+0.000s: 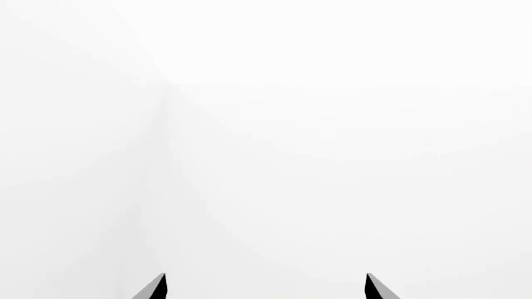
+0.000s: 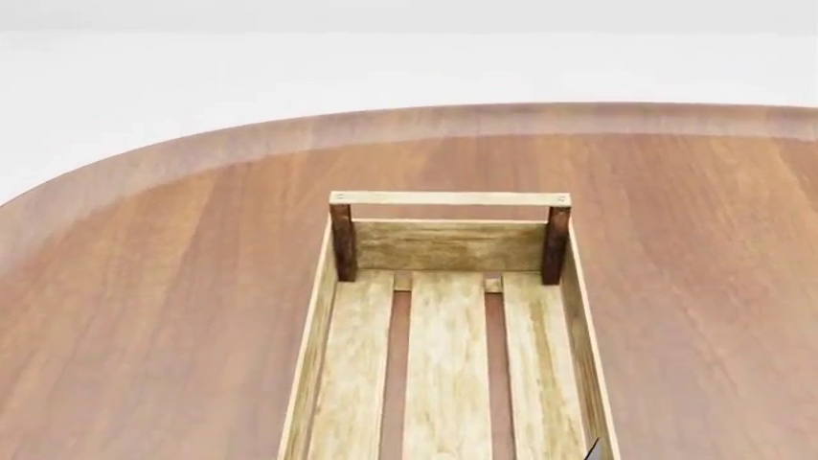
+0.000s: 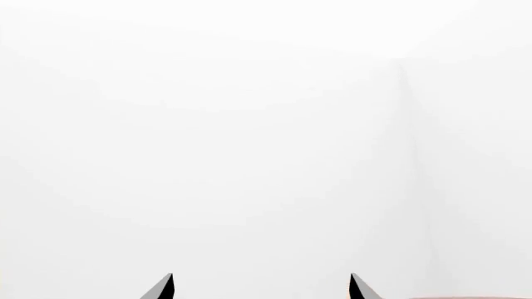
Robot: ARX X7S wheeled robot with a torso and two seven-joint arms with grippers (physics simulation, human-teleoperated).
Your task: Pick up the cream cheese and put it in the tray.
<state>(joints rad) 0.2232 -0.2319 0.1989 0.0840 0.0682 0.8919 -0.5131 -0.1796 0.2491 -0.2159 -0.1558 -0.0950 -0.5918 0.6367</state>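
Left gripper (image 1: 264, 288): two dark fingertips are seen well apart at the edge of the left wrist view; nothing is held between them, and only blank white surroundings are faced.
Right gripper (image 3: 261, 288): two dark fingertips are likewise spread wide, with nothing gripped or touched; a thin reddish-brown sliver is cut off at the picture's corner.
Tray (image 2: 329, 287): a long rectangular crate of light wood with a slatted bottom, dark brown corner posts and a pale top rail at its far end is set on the reddish-brown rounded wooden table (image 2: 167, 287); the visible slats are bare.
Cream cheese: it is not seen in any view, so its place cannot be told.
Cut off: the tray's near end is lost below the head view.
Unclear: a small dark tip beside the tray's right wall cannot be identified.
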